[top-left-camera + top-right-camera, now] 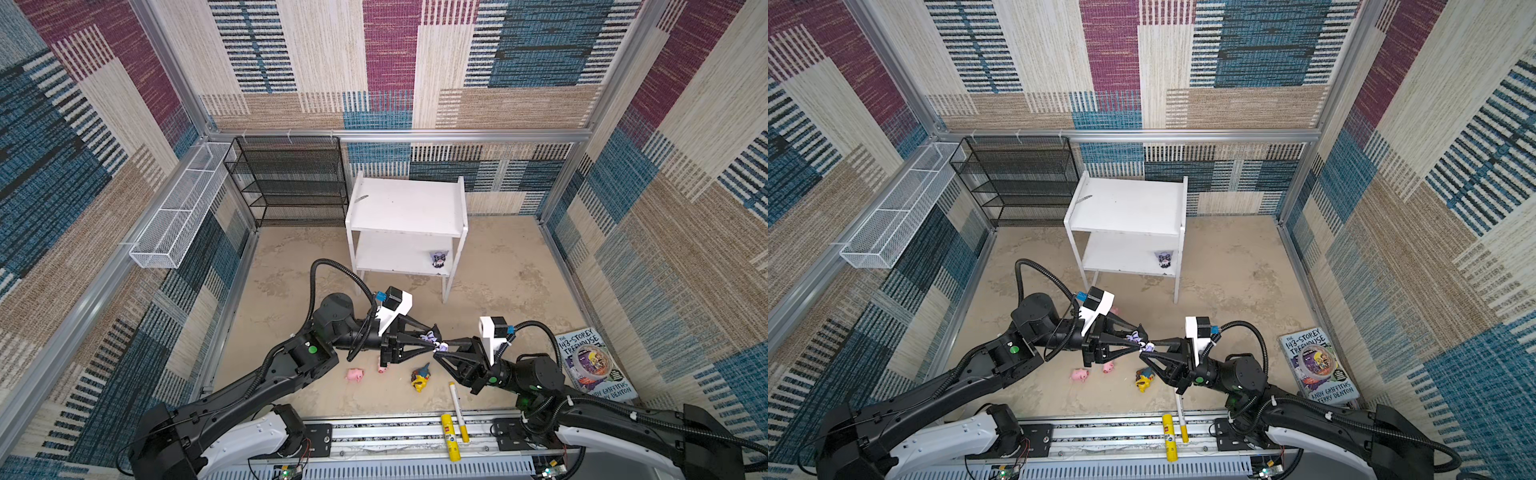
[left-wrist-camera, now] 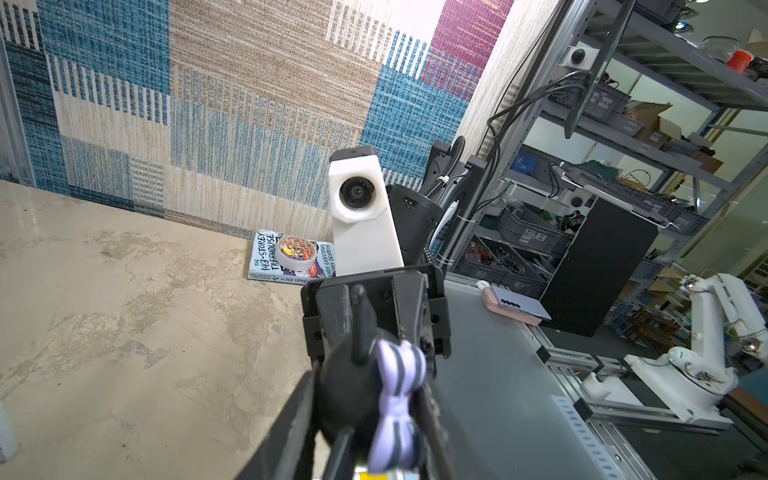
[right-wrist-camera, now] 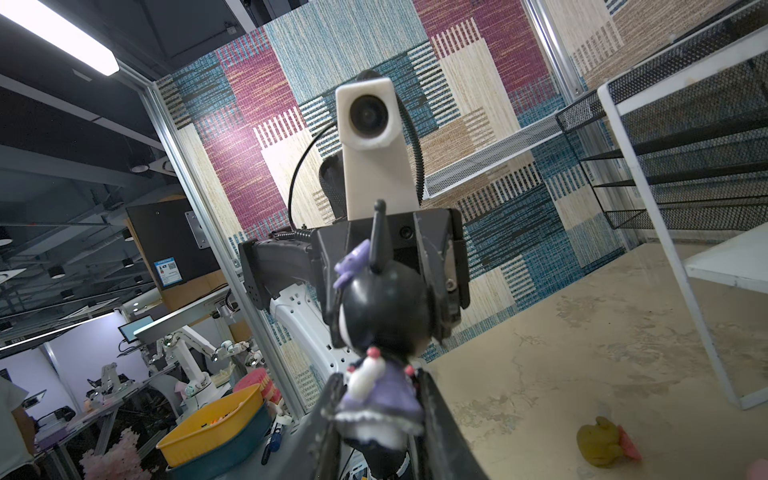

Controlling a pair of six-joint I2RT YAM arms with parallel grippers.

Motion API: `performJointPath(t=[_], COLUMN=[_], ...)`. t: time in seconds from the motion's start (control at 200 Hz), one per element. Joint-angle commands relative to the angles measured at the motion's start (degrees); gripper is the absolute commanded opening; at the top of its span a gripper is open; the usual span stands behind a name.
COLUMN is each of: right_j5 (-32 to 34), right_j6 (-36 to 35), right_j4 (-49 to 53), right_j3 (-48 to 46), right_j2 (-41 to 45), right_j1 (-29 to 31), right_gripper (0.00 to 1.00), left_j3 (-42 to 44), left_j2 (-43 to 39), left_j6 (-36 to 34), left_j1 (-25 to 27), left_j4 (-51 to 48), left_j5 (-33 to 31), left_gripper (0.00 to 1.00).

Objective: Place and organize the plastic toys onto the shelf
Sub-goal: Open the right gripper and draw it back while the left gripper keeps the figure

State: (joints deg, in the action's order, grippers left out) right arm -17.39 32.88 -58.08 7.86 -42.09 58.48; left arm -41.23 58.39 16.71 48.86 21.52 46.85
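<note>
Two arms [image 1: 257, 374] [image 1: 536, 374] tip to tip — right jaws pinch figure [image 3: 382, 303]; left jaws flank head, grip unclear.

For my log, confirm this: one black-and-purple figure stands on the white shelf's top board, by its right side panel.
No: the black-and-purple figure stands on the lower board of the white shelf, by its right side panel. Both top views show it.

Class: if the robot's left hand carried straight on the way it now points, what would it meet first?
The black-and-purple big-eared plastic figurine, already between the fingers of the left hand; directly behind it comes the right hand, holding that figurine and facing tip to tip, as far as the views show.
</note>
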Motion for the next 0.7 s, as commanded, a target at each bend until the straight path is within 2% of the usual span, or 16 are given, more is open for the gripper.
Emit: performJointPath(t=[0.0, 0.205, 0.356, 0.486, 0.696], right_j5=[1.2, 2.3, 2.9, 3.2, 2.7], right_j6=[-0.1, 0.1, -0.3, -2.6, -11.6], right_j4=[-2.8, -1.8, 1.2, 7.9, 28.9], right_j3=[-0.2, -0.1, 0.6, 1.3, 5.4], right_j2=[-0.3, -1.1, -1.7, -0.1, 6.5], right_j1=[0.0, 0.0, 0.0, 0.1, 0.0], right_gripper=[0.26, 0.27, 0.32, 0.44, 0.59], left_j3=[-0.1, -0.4, -0.7, -3.5, -10.8], left_j2=[0.1, 0.7, 0.2, -0.1, -0.6], left_j6=[1.1, 0.9, -2.1, -9.2, -23.0], left_j1=[0.2, 0.2, 0.4, 0.3, 0.3], left_j4=[4.2, 4.2, 0.6, -10.9, -34.5], left_j5=[0.5, 0.5, -2.9, -7.7, -12.1], left_gripper=[0.34, 0.26, 0.24, 0.22, 0.21])
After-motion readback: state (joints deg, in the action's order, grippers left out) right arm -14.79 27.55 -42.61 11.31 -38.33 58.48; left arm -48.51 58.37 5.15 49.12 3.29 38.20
